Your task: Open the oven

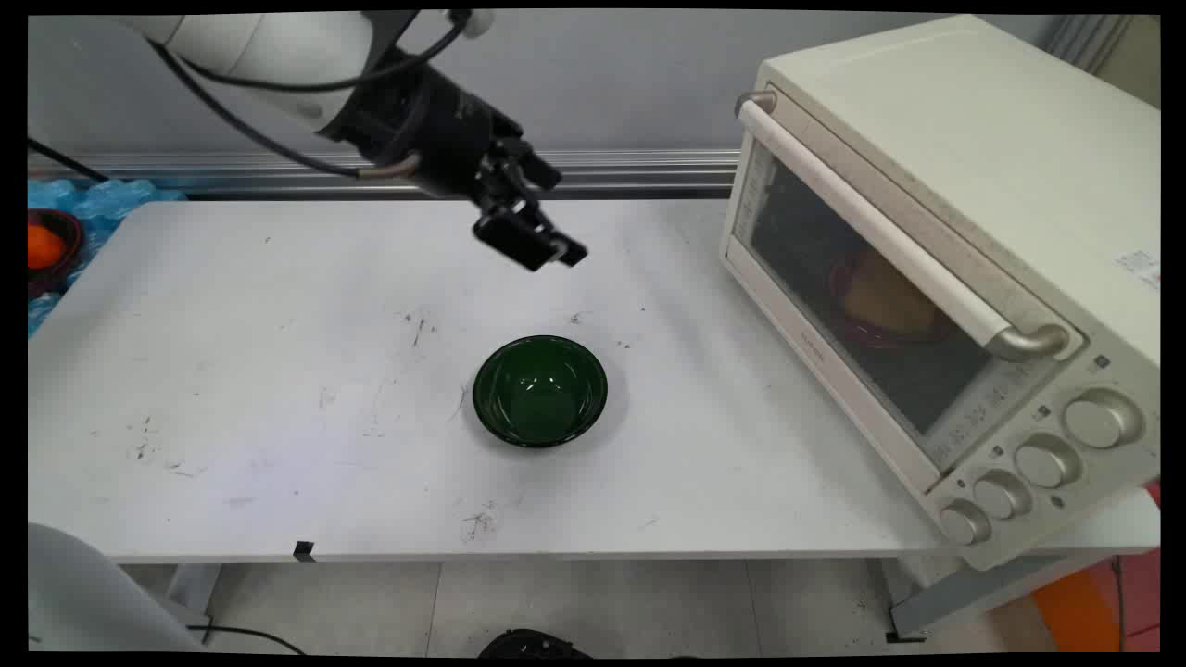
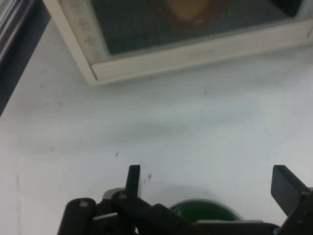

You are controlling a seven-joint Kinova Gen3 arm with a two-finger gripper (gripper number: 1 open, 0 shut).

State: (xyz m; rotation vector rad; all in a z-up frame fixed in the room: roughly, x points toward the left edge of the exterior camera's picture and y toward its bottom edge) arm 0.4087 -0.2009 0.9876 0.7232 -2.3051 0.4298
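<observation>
The black two-finger gripper (image 1: 547,243) hangs above the white table (image 1: 232,389), jaws spread and holding nothing. Just nearer sits a dark green glass bowl (image 1: 540,390), empty. Only the hand view shows its fingertips (image 2: 133,175) apart. At right, the cream toaster oven (image 1: 945,269), door closed, holds a yellowish item in a red dish (image 1: 885,301).

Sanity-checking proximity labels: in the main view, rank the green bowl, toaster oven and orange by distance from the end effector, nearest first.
1. Green bowl, on the table below the end effector, toward the near edge.
2. Toaster oven, at the table's right end, door shut.
3. Orange, in a dark dish off the table's far left corner.
</observation>
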